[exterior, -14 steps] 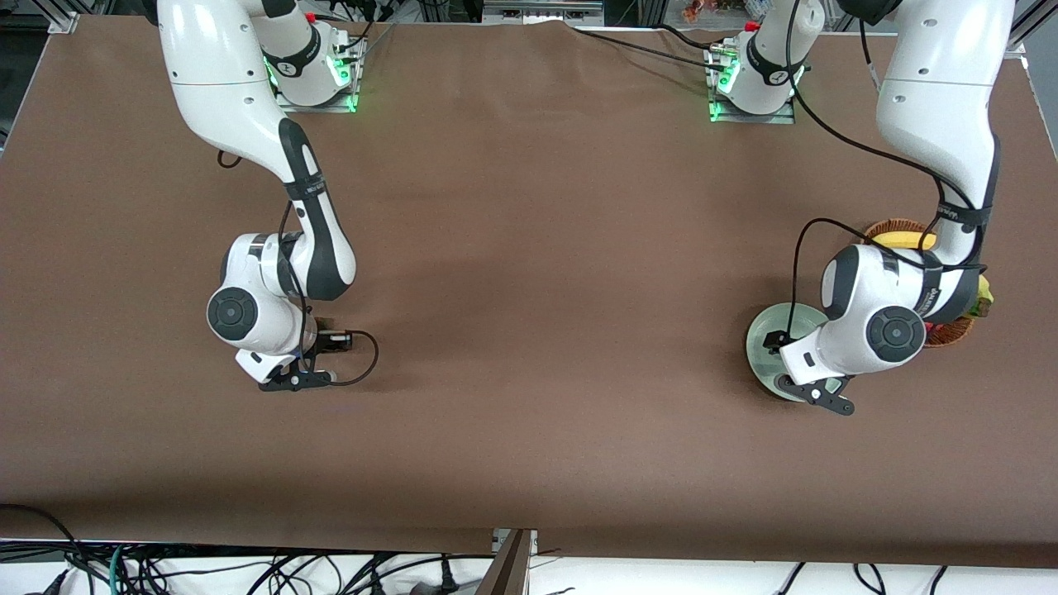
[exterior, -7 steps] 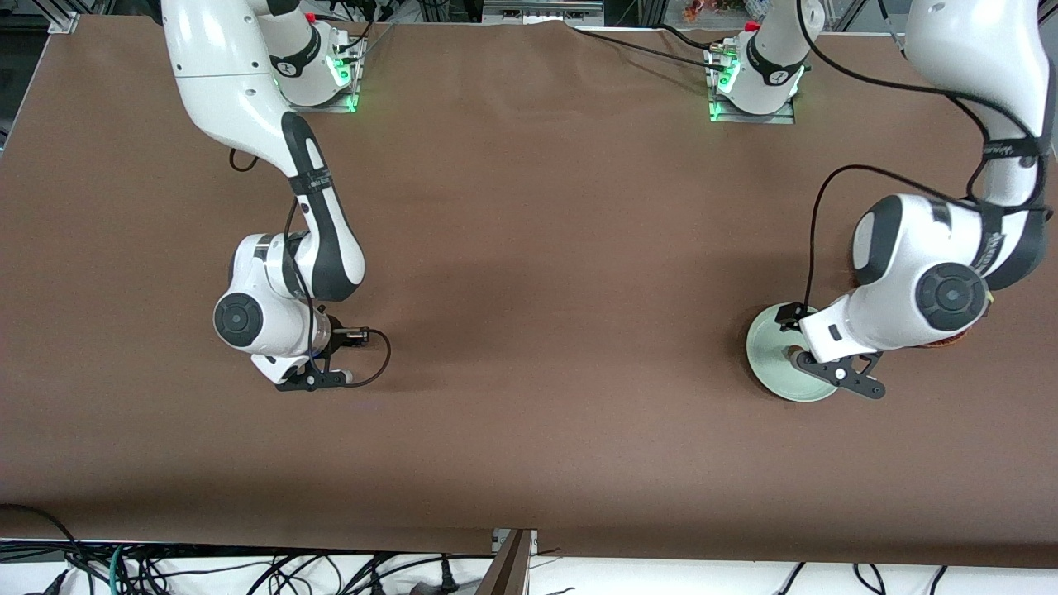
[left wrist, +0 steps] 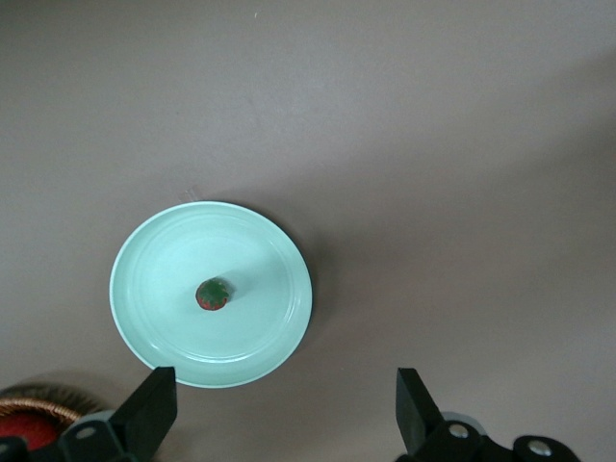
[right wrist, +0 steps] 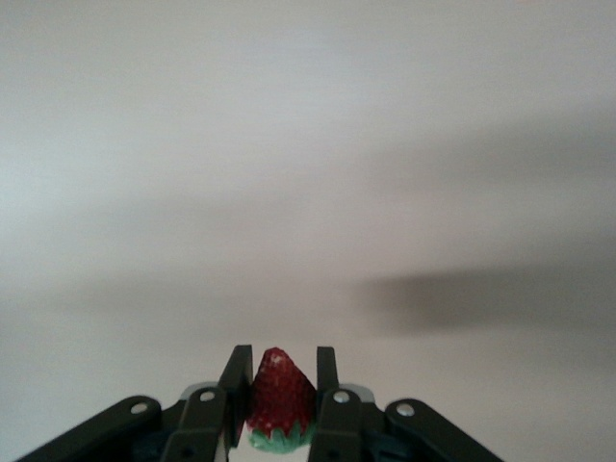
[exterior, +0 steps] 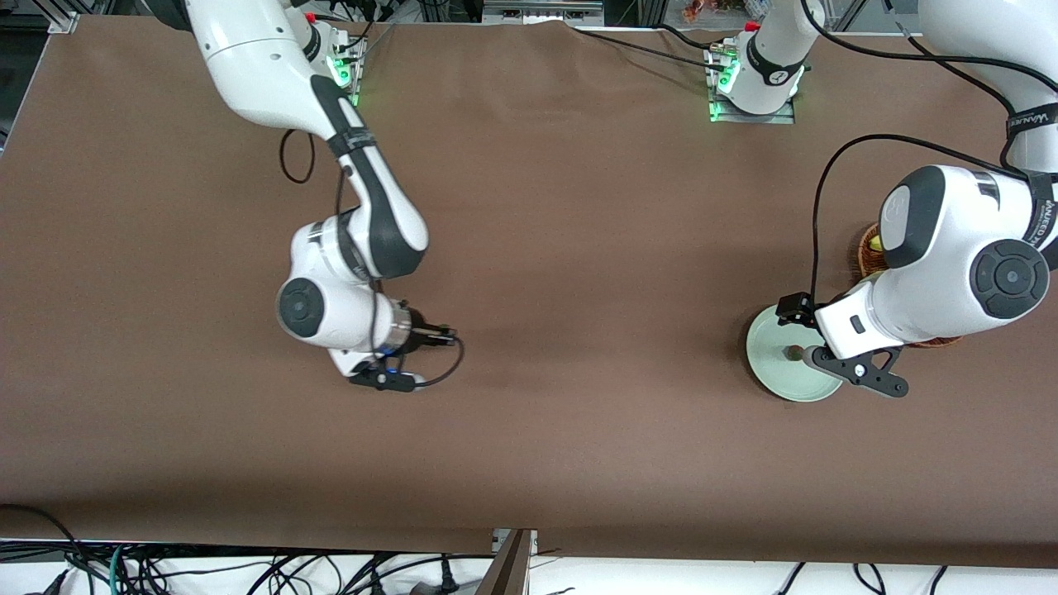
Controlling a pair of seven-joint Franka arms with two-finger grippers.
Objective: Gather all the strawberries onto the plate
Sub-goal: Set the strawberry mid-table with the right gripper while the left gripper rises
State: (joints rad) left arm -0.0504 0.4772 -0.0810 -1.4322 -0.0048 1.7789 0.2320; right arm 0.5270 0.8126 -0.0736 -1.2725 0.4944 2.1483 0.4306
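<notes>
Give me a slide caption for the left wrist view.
Open left gripper above the mint plate holding one strawberry, wicker basket at the edge.

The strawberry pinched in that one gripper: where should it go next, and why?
Probably across the table toward the plate. The right gripper is shut on a strawberry over bare table, well away from the plate, which holds one berry. The left gripper is open above the plate.
</notes>
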